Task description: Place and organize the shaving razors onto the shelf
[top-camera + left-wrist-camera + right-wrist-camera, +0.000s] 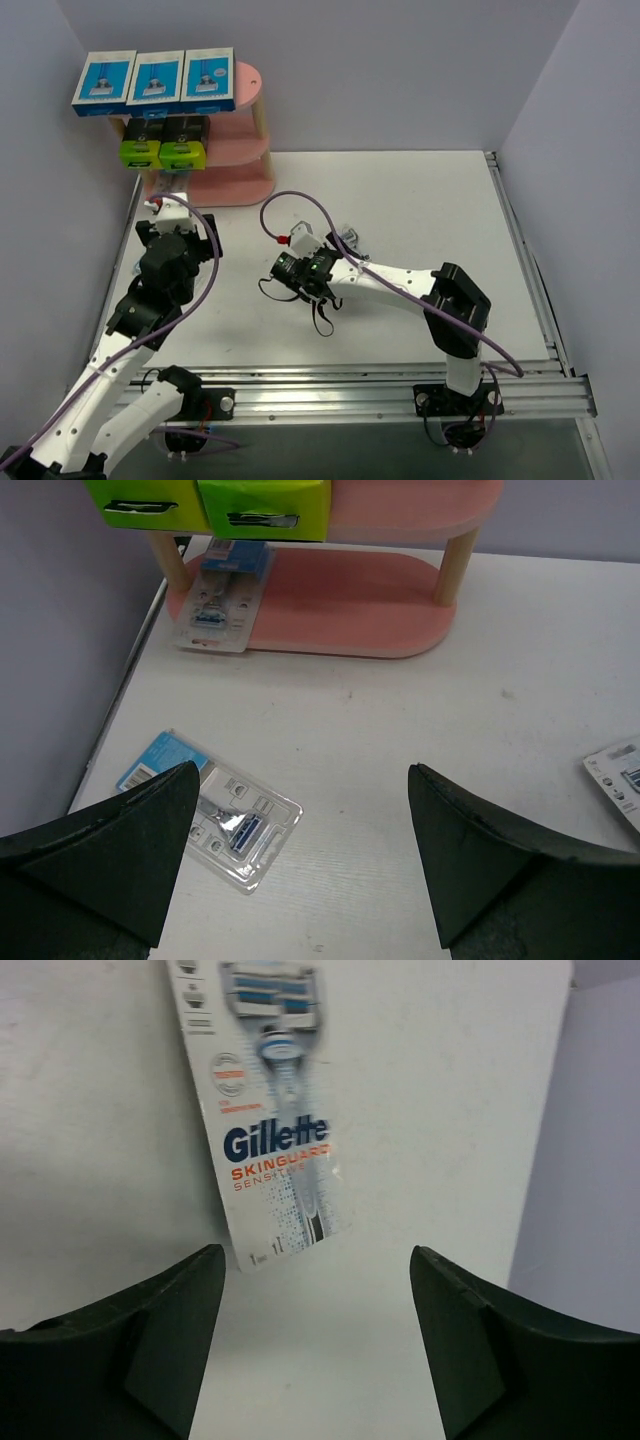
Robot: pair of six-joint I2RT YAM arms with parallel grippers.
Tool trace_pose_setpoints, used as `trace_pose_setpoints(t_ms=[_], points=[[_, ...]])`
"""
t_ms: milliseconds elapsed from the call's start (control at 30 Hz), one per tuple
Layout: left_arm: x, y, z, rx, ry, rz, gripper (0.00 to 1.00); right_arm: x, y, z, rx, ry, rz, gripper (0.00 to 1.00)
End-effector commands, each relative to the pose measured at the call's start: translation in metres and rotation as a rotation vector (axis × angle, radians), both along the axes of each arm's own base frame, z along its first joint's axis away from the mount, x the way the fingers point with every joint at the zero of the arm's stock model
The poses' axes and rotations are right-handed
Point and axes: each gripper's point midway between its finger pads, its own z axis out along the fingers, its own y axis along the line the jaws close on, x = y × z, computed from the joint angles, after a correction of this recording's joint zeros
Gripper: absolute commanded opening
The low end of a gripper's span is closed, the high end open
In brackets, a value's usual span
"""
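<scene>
Right wrist: white Gillette Skinguard razor pack, text-printed

Your white bench carries the pink shelf at its far left corner. On the shelf's top board you have three blue-and-white boxes side by side. Two black boxes with lime-green ends touch each other on the middle board. A clear blister pack lies at the left end of the bottom board. On the bench itself, a blue-carded blister pack lies near the left edge and a white-carded razor pack lies flat near the middle.
</scene>
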Motion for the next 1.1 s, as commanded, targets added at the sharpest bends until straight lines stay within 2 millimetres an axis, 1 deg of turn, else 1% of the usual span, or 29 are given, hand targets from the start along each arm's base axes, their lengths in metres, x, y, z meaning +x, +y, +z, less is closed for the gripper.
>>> trace_pose_setpoints(t_ms=[0, 33, 100, 133, 167, 200, 233, 267, 333, 367, 400, 467, 500, 533, 600, 633, 733, 767, 800, 900, 967, 1000, 1067], points=[[0.007, -0.002, 0.003, -0.017, -0.013, 0.007, 0.94, -0.013, 0.022, 0.006, 0.166, 0.063, 0.085, 0.7], [0.007, -0.002, 0.003, -0.018, -0.012, 0.006, 0.94, -0.018, 0.03, 0.012, 0.238, 0.086, 0.109, 0.72], [0.007, -0.001, 0.004, -0.022, -0.016, 0.006, 0.94, -0.02, 0.038, 0.016, 0.323, 0.101, 0.131, 0.72], [0.006, -0.001, 0.004, -0.023, -0.017, 0.005, 0.94, -0.016, 0.04, 0.023, 0.395, 0.096, 0.129, 0.72], [0.006, -0.002, 0.004, -0.025, -0.019, 0.003, 0.94, -0.018, 0.047, 0.022, 0.454, 0.132, 0.146, 0.72], [0.006, -0.001, 0.004, -0.026, -0.021, 0.003, 0.94, -0.017, 0.048, 0.023, 0.49, 0.14, 0.148, 0.72], [0.006, -0.001, 0.005, -0.027, -0.023, 0.003, 0.94, -0.013, 0.048, 0.024, 0.523, 0.139, 0.144, 0.72], [0.006, -0.001, 0.004, -0.027, -0.022, 0.002, 0.94, -0.008, 0.042, 0.021, 0.545, 0.155, 0.122, 0.72], [0.006, -0.001, 0.005, -0.028, -0.023, 0.0, 0.94, -0.001, 0.037, 0.017, 0.578, 0.157, 0.102, 0.72], [0.006, -0.001, 0.005, -0.029, -0.024, 0.0, 0.94, 0.0, 0.026, 0.004, 0.567, 0.175, 0.081, 0.72], [0.005, -0.001, 0.006, -0.03, -0.026, 0.002, 0.94, 0.001, 0.026, -0.001, 0.568, 0.177, 0.081, 0.72], [0.005, -0.001, 0.007, -0.034, -0.033, 0.0, 0.94, 0.001, 0.018, -0.017, 0.529, 0.194, 0.064, 0.71], [0.004, -0.001, 0.007, -0.036, -0.034, -0.003, 0.94, 0.003, 0.015, -0.02, 0.511, 0.181, 0.053, 0.71], [0.004, -0.001, 0.009, -0.038, -0.039, -0.004, 0.94, 0.004, 0.014, -0.029, 0.484, 0.191, 0.045, 0.71], [0.004, -0.003, 0.009, -0.042, -0.042, -0.015, 0.94, 0.006, 0.011, -0.037, 0.451, 0.188, 0.035, 0.7], [0.004, -0.004, 0.009, -0.043, -0.042, -0.018, 0.94, 0.008, 0.01, -0.046, 0.426, 0.198, 0.026, 0.7], [0.005, -0.005, 0.009, -0.044, -0.042, -0.024, 0.94, 0.013, 0.007, -0.055, 0.38, 0.188, 0.004, 0.69], [0.005, -0.005, 0.008, -0.043, -0.04, -0.025, 0.94, 0.014, 0.006, -0.055, 0.371, 0.181, -0.004, 0.69], [0.005, -0.006, 0.008, -0.044, -0.038, -0.031, 0.94, 0.017, 0.003, -0.057, 0.348, 0.172, -0.018, 0.68], [0.005, -0.009, 0.007, -0.05, -0.035, -0.041, 0.94, 0.019, 0.001, -0.064, 0.318, 0.169, -0.031, 0.64], [0.006, -0.01, 0.007, -0.055, -0.035, -0.048, 0.94, 0.021, -0.005, -0.067, 0.277, 0.162, -0.046, 0.62], [0.005, -0.01, 0.008, -0.055, -0.037, -0.051, 0.94, 0.021, -0.009, -0.073, 0.252, 0.168, -0.056, 0.6], [0.005, -0.011, 0.008, -0.057, -0.037, -0.054, 0.94, 0.023, -0.013, -0.075, 0.224, 0.162, -0.067, 0.58]])
